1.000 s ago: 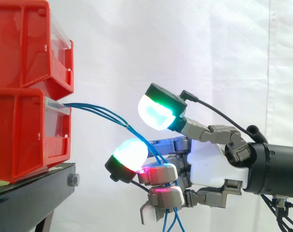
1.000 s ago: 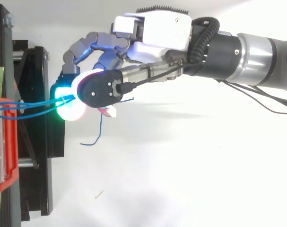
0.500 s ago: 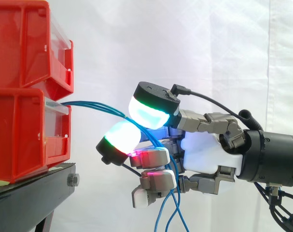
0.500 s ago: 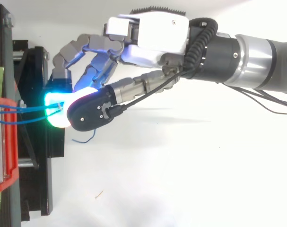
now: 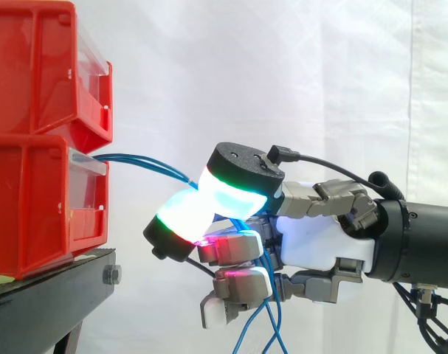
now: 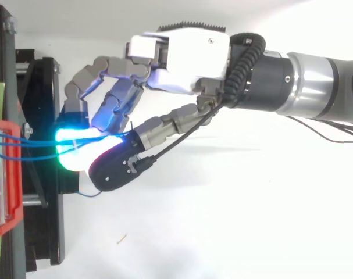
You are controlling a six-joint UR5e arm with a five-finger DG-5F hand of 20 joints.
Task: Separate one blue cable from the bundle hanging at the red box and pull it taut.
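Observation:
Several thin blue cables [image 5: 146,164] leave the front of the lower red bin [image 5: 39,206] and run right in a shallow arc. My hand [image 5: 323,240] reaches in from the right at the same height. Its thumb pad [image 5: 235,193] presses down against a glowing finger pad [image 5: 181,217], and the cables pass between them. Below the hand the cables [image 5: 271,332] hang loose. From above, the cables [image 6: 34,143] span the gap from the bin [image 6: 4,192] to the cyan pads [image 6: 77,148]. I cannot tell how many strands are pinched.
An upper red bin [image 5: 43,66] is stacked on the lower one, both on a black stand [image 5: 54,291]. A white curtain hangs behind. A loose cable end [image 6: 89,193] curls beside the stand [image 6: 45,232].
The hand has moved left toward the bins. Its thumb pad has come down onto the finger pad, closing the gap around the cables.

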